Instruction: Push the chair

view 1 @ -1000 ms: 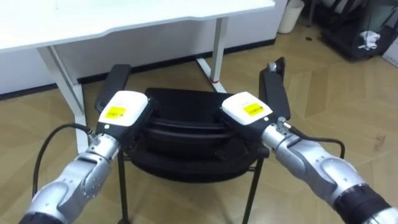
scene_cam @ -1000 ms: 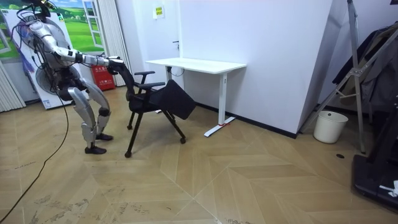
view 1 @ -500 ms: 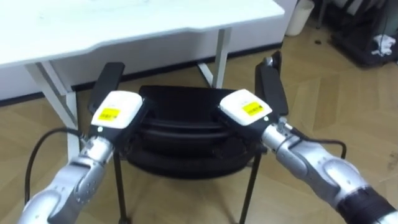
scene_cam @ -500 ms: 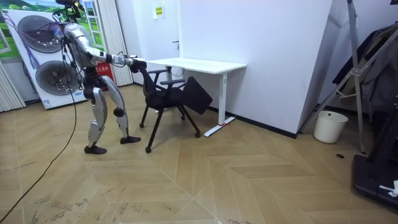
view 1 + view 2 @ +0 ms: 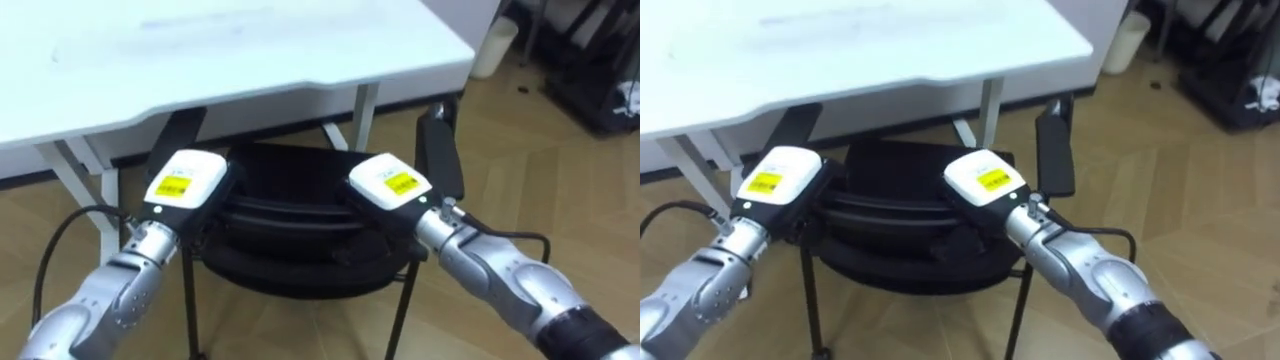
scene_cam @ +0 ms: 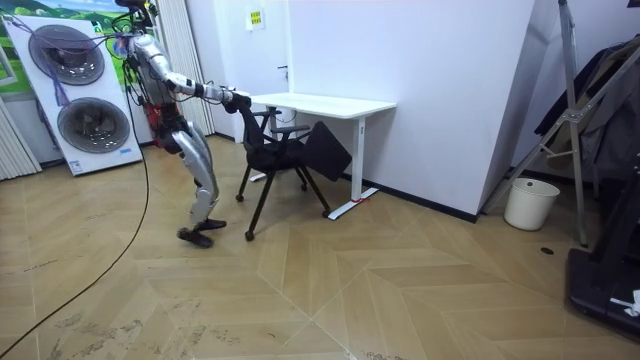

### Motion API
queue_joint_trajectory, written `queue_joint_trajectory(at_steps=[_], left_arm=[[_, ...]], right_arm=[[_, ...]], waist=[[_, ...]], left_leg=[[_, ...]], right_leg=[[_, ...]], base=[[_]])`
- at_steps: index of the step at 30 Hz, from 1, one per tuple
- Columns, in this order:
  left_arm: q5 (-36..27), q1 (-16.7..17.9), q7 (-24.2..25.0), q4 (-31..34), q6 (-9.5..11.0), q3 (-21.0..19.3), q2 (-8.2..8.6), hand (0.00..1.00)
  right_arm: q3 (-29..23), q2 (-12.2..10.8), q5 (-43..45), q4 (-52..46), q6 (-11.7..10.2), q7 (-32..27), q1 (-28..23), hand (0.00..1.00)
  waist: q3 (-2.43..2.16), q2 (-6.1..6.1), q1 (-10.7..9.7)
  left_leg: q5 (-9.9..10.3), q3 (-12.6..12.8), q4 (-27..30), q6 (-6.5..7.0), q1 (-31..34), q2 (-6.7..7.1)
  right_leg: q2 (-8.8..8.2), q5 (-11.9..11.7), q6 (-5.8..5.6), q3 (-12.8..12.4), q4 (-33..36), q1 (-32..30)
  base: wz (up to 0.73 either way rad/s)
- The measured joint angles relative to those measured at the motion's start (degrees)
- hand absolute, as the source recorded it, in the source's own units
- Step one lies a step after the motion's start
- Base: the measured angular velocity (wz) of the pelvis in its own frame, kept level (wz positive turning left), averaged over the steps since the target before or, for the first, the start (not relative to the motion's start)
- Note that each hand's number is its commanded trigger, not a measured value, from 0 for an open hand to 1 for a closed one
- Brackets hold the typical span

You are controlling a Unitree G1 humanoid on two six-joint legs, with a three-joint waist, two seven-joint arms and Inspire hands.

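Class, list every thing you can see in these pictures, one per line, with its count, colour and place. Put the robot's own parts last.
chair: one, black, its front reaching under the desk, the robot behind it.
desk: one, white, against the white wall.
bin: one, white, on the floor by the wall, at the room view's right.
washer fronts: two, white with grey doors, one above the other, at the room view's left.
rack: one, dark, at the room view's right edge.
left hand: one, black and white, on the left of the chair's back.
right hand: one, black and white, on the right of the chair's back.
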State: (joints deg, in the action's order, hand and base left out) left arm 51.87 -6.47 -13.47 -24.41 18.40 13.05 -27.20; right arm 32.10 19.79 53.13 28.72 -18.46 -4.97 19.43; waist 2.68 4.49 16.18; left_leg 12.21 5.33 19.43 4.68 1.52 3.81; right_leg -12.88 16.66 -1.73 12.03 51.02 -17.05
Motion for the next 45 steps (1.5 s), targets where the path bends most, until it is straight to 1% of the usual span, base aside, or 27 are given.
queue_joint_trajectory(at_steps=[1, 2, 3, 4, 5, 9, 11, 16, 18, 21, 24, 25, 26, 27, 28, 29, 31, 33, 34, 35, 36, 39, 40, 41, 43, 44, 45], left_arm=[[0.0, 0.95, -0.28, 0.29, 0.26, -0.4, -0.56, 1.0], [0.03, 1.34, -0.54, 0.59, 0.38, -0.72, -0.89, 1.0], [0.06, 1.49, -0.57, 0.72, 0.37, -0.87, -0.92, 1.0], [0.05, 2.14, -0.58, 0.68, 0.35, -1.09, -0.9, 1.0], [0.04, 2.19, -0.65, 0.53, 0.42, -1.09, -0.77, 1.0], [0.25, 2.22, -1.83, -0.39, 0.17, -0.43, 0.1, 1.0], [0.65, 2.14, -2.83, -0.3, -0.07, -0.54, -0.06, 1.0], [2.35, 1.32, -3.02, -0.09, -0.83, -0.76, 0.05, 1.0], [2.68, 0.85, -2.93, -0.03, -0.82, -0.82, -0.03, 1.0], [2.91, 0.7, -2.73, -0.32, -0.82, -0.82, 0.27, 1.0], [3.03, 0.47, -2.72, -0.6, -0.83, -0.83, 0.22, 1.0], [3.03, 0.46, -2.72, -0.4, -0.82, -0.83, -0.11, 1.0], [2.96, 0.32, -2.72, -0.64, -0.79, -0.86, -0.54, 1.0], [2.84, 0.29, -2.72, -1.02, -0.76, -0.85, -0.54, 1.0], [2.47, 0.11, -2.64, -1.55, -0.63, -1.15, -0.06, 1.0], [2.47, 0.22, -2.53, -1.7, -0.68, -1.14, 0.76, 1.0], [2.62, -0.04, -2.12, -1.54, -0.71, -0.65, 0.83, 1.0], [2.79, -0.77, -2.14, -1.36, -0.71, -0.43, 0.82, 1.0], [2.88, -1.57, -2.14, -1.34, -0.84, -0.4, 0.76, 1.0], [2.93, -1.93, -2.14, -1.35, -1.25, -0.04, 0.76, 1.0], [2.93, -2.03, -2.16, -1.36, -1.41, 0.12, 0.82, 1.0], [4.1, -2.18, -3.16, -1.92, -2.0, 0.18, 2.77, 1.0], [4.41, -2.26, -3.85, -2.45, -2.28, 0.4, 3.42, 1.0], [4.7, -2.26, -4.12, -2.56, -2.73, 0.5, 4.1, 1.0], [4.72, -1.96, -4.73, -2.58, -3.31, 0.82, 4.44, 1.0], [4.84, -1.96, -4.82, -2.51, -3.46, 0.86, 4.58, 1.0], [4.87, -1.99, -4.87, -2.44, -3.48, 0.88, 4.58, 1.0]], right_arm=[[0.58, -0.57, 0.27, 0.01, -0.11, 0.28, -0.06, 1.0], [0.58, -0.96, 0.47, 0.01, -0.4, 0.35, -0.24, 1.0], [0.58, -1.11, 0.47, 0.0, -0.48, 0.39, -0.38, 1.0], [0.58, -1.39, 0.44, -0.02, -0.52, 0.71, -0.66, 1.0], [0.53, -1.33, 0.41, -0.12, -0.48, 1.01, -0.62, 1.0], [0.39, -1.11, 0.42, -0.07, -0.17, 2.61, -0.47, 1.0], [0.4, -1.48, 0.54, -0.11, 0.37, 3.26, 0.39, 1.0], [0.42, -2.31, 0.85, 0.62, 1.36, 5.19, 1.96, 1.0], [0.42, -2.32, 0.91, 0.61, 1.36, 5.16, 2.11, 1.0], [0.42, -2.36, 1.0, 0.62, 1.69, 5.68, 2.21, 1.0], [0.41, -2.83, 1.25, 0.58, 2.42, 6.33, 2.25, 1.0], [0.41, -3.13, 1.28, 0.57, 2.54, 6.67, 2.32, 1.0], [0.42, -3.71, 1.26, 0.59, 2.8, 7.23, 2.5, 1.0], [0.43, -3.89, 1.2, 0.6, 2.77, 7.62, 2.44, 1.0], [0.46, -3.04, 0.69, 0.14, 1.79, 8.33, 2.98, 1.0], [0.44, -2.74, 0.66, 0.18, 1.83, 8.7, 2.88, 1.0], [0.34, -2.97, 0.66, 0.68, 2.55, 9.0, 2.73, 1.0], [0.04, -2.47, 0.5, 0.35, 2.51, 8.72, 2.79, 1.0], [-0.49, -2.61, 0.78, 0.3, 2.49, 8.16, 2.79, 1.0], [-0.51, -2.55, 1.0, 0.37, 2.42, 7.47, 2.76, 1.0], [-0.6, -2.46, 1.12, 0.37, 2.31, 7.35, 2.76, 1.0], [-0.86, -1.39, 1.32, 0.34, 2.12, 6.22, 2.26, 1.0], [-0.88, -1.11, 1.7, 0.49, 2.18, 5.68, 2.25, 1.0], [-0.87, -0.83, 1.8, 0.8, 2.15, 5.15, 2.25, 1.0], [-0.87, -0.88, 1.9, 1.64, 2.13, 4.07, 2.27, 1.0], [-0.88, -0.74, 2.48, 1.65, 2.16, 3.6, 2.32, 1.0], [-0.88, -0.56, 2.7, 1.55, 2.14, 3.51, 2.38, 1.0]], waist=[[-0.46, 0.39, -0.25], [-0.63, 0.6, -0.61], [-0.61, 0.54, -0.84], [-1.58, 0.33, -1.76], [-1.75, -0.21, -2.08], [-1.86, -0.43, -4.6], [-1.81, 0.13, -4.49], [-1.49, 1.89, -4.57], [-1.71, 2.28, -4.71], [-1.87, 2.57, -4.35], [-1.94, 2.48, -3.46], [-2.11, 2.41, -2.92], [-1.91, 2.17, -3.17], [-2.26, 3.11, -3.84], [-2.13, 4.63, -4.81], [-1.94, 3.19, -4.99], [-1.67, 2.53, -5.19], [-1.67, 2.33, -5.36], [-0.92, 2.34, -6.64], [-1.05, 2.65, -7.4], [-1.17, 2.81, -7.88], [-1.12, 2.42, -9.39], [-1.12, 2.22, -9.34], [-1.14, 2.31, -9.16], [-1.33, 2.21, -7.53], [-1.4, 2.22, -7.47], [-1.46, 2.28, -7.64]], left_leg=[[0.76, -0.8, 0.42, -0.8, -0.47, -0.49], [1.87, -1.97, 1.83, -1.69, -0.73, -1.06], [2.55, -2.8, 2.72, -2.12, -0.74, -1.32], [4.07, -4.65, 5.15, -3.3, -0.28, -2.51], [4.55, -5.84, 6.1, -4.2, -0.06, -3.0], [3.85, -9.91, 4.96, -5.93, 0.12, -3.97], [3.32, -10.77, 3.43, -6.83, 0.8, -5.08], [2.91, -12.95, 1.79, -7.51, 1.24, -5.75], [2.91, -13.45, 1.69, -7.54, 1.83, -6.75], [2.88, -13.47, 1.15, -7.65, 1.28, -7.61], [3.2, -13.34, 1.29, -9.31, 0.78, -9.2], [3.41, -13.4, 0.93, -9.96, 0.82, -10.8], [3.52, -12.65, 0.87, -10.38, 0.68, -11.86], [3.58, -12.41, 1.44, -10.51, 0.84, -11.61], [4.31, -11.36, 8.96, -10.47, 1.94, -11.16], [5.43, -11.98, 19.78, -10.45, 3.0, -12.77], [5.43, -11.0, 27.04, -10.37, 3.09, -15.05], [5.08, -8.74, 27.55, -10.24, 2.94, -16.24], [5.08, -6.99, 25.55, -10.2, 2.96, -16.92], [5.0, -5.3, 23.09, -10.28, 2.81, -17.13], [4.81, -5.13, 21.76, -10.58, 2.75, -16.95], [3.9, -5.32, 13.78, -11.21, 0.83, -15.64], [3.36, -6.05, 9.98, -11.1, -0.15, -14.47], [2.5, -6.66, 4.86, -11.33, -1.04, -12.25], [1.1, -7.42, -0.41, -11.58, -2.72, -10.19], [0.25, -7.12, -2.58, -10.93, -3.1, -9.52], [-0.1, -7.13, -3.58, -10.43, -3.13, -9.14]], right_leg=[[0.53, -1.05, -0.51, -0.85, -8.21, -0.91], [1.3, -3.41, -1.12, -1.24, -18.24, 0.21], [1.76, -5.48, -1.14, -1.65, -22.39, 1.0], [3.78, -8.32, -0.97, -2.59, -24.44, 2.61], [5.42, -8.32, -0.94, -2.91, -24.52, 3.45], [7.13, -9.1, 0.21, -0.93, -26.15, 5.23], [8.59, -9.11, 0.23, -1.07, -27.52, 4.91], [9.97, -9.46, 0.92, -1.0, -28.2, 4.78], [11.17, -9.04, 1.61, -1.17, -28.97, 4.88], [11.56, -8.51, 2.87, -0.13, -28.96, 5.2], [11.59, -7.65, 4.33, 3.0, -28.81, 5.82], [12.42, -7.51, 4.24, 3.22, -28.23, 5.96], [13.59, -5.09, 5.51, -1.07, -22.08, 4.94], [13.11, -2.73, 5.63, -3.84, -19.01, 5.25], [12.18, 2.49, 5.95, -7.0, -13.38, 4.28], [13.08, 3.8, 7.22, -6.11, -10.77, 5.32], [13.38, 4.65, 7.7, -3.33, -11.3, 7.22], [13.19, 4.64, 7.74, -0.76, -12.6, 7.98], [13.08, 4.6, 7.77, 0.49, -13.48, 8.54], [13.06, 4.31, 7.83, 0.75, -14.47, 8.49], [13.07, 3.74, 7.84, 0.74, -15.17, 8.73], [13.08, -0.23, 7.8, 0.52, -20.05, 9.7], [13.01, -1.43, 7.53, -0.29, -21.7, 9.81], [12.7, -2.49, 7.07, -1.53, -22.89, 9.64], [12.69, -4.4, 6.41, -3.79, -24.42, 9.01], [12.55, -5.74, 5.48, -4.36, -25.72, 8.87], [12.47, -6.35, 5.26, -4.23, -26.35, 8.78]], base=[[0.31], [0.35], [0.53], [0.62], [0.61], [0.56], [0.21], [0.19], [0.23], [0.02], [-0.05], [0.1], [0.38], [0.7], [0.66], [0.5], [0.29], [0.44], [0.66], [0.63], [0.53], [0.3], [-0.06], [-0.17], [-0.49], [-0.41], [-0.04]])
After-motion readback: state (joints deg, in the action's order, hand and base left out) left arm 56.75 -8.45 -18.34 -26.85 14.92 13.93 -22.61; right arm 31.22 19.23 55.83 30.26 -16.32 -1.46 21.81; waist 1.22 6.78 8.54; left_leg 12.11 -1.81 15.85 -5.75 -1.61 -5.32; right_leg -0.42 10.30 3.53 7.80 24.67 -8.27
